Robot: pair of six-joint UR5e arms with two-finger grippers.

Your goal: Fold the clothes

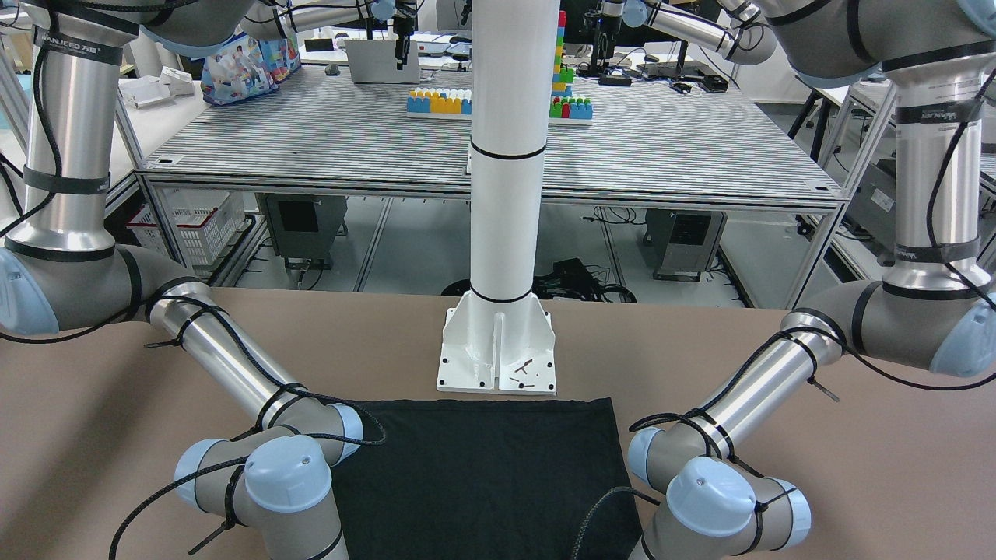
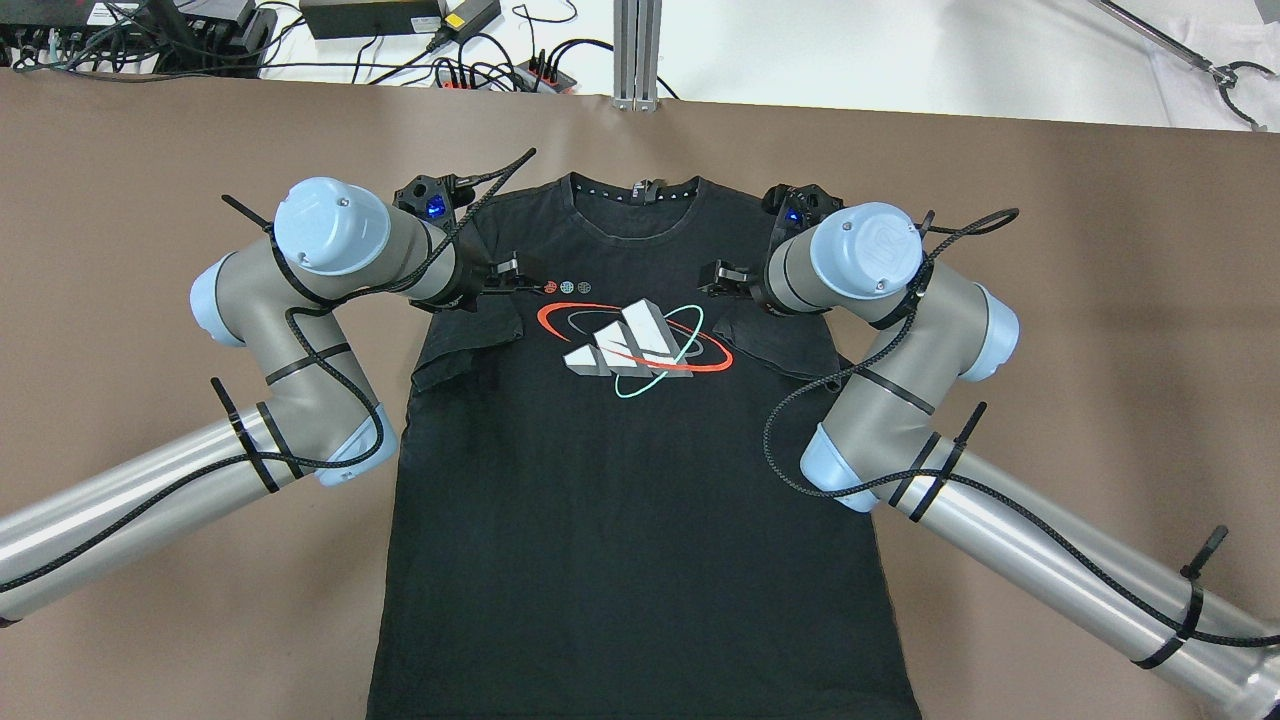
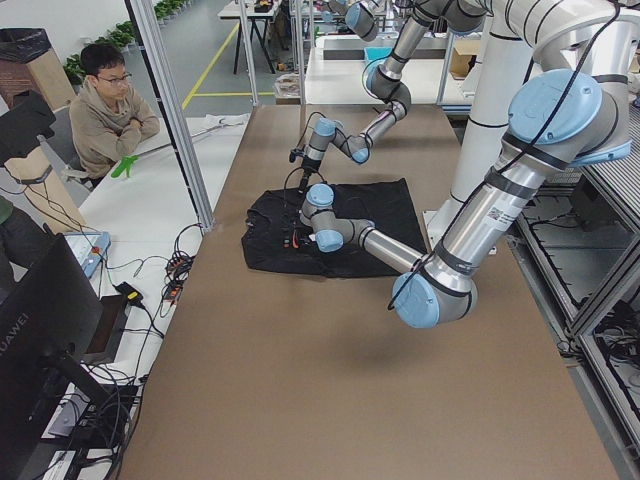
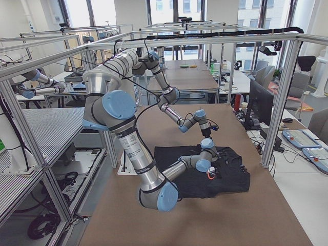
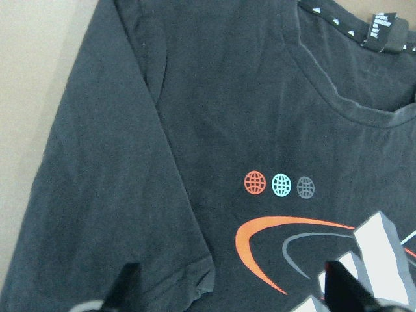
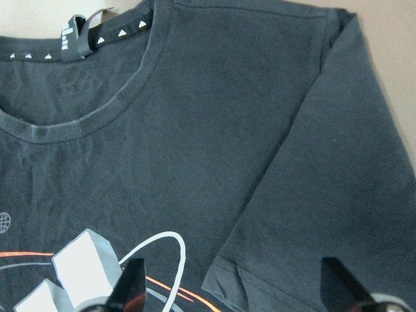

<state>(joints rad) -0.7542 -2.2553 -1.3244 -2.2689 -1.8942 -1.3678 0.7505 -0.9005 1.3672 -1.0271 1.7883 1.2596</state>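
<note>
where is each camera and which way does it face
front: across the table, facing pillar; shirt, left arm, right arm.
overhead: behind, looks forward and down; whole shirt, both arms.
left side: table's end; left arm near.
right side: opposite end; right arm near.
left wrist: down on shirt; left gripper open.
right wrist: down on shirt; right gripper open.
both wrist views share the collar.

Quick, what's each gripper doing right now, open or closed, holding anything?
Left gripper: open, holding nothing, above the black T-shirt.
Right gripper: open, holding nothing, above the same shirt.
</note>
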